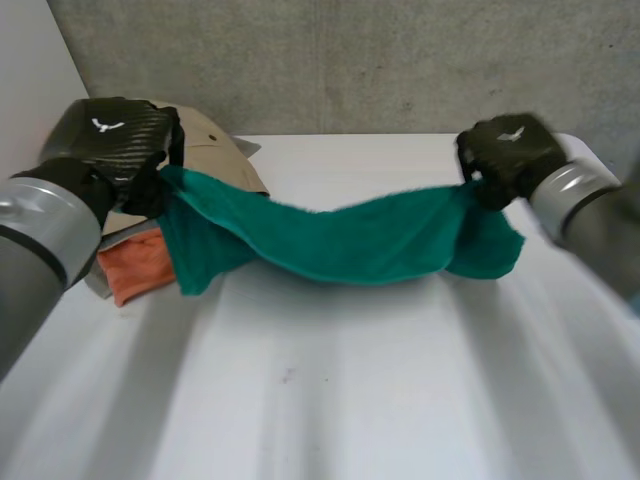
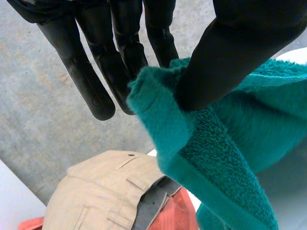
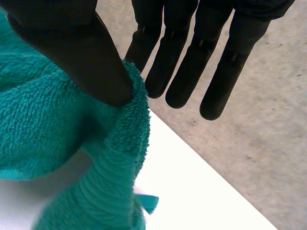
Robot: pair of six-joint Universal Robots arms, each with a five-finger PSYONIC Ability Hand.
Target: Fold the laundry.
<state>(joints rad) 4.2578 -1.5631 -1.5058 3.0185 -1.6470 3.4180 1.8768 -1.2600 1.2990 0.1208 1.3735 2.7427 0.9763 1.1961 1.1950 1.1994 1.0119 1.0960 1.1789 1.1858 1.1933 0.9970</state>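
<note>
White table in front of a grey concrete wall.
The white table (image 1: 330,400) has a smooth top with one small dark mark (image 1: 288,376) near its middle. Behind its far edge stands a rough grey concrete wall (image 1: 400,60). Beside the far left corner is a plain white panel (image 1: 25,70). The light is soft and even.

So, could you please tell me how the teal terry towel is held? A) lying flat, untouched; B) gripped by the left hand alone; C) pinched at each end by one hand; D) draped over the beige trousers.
C: the left hand and right hand each pinch an end of the teal terry towel, which sags between them.
</note>
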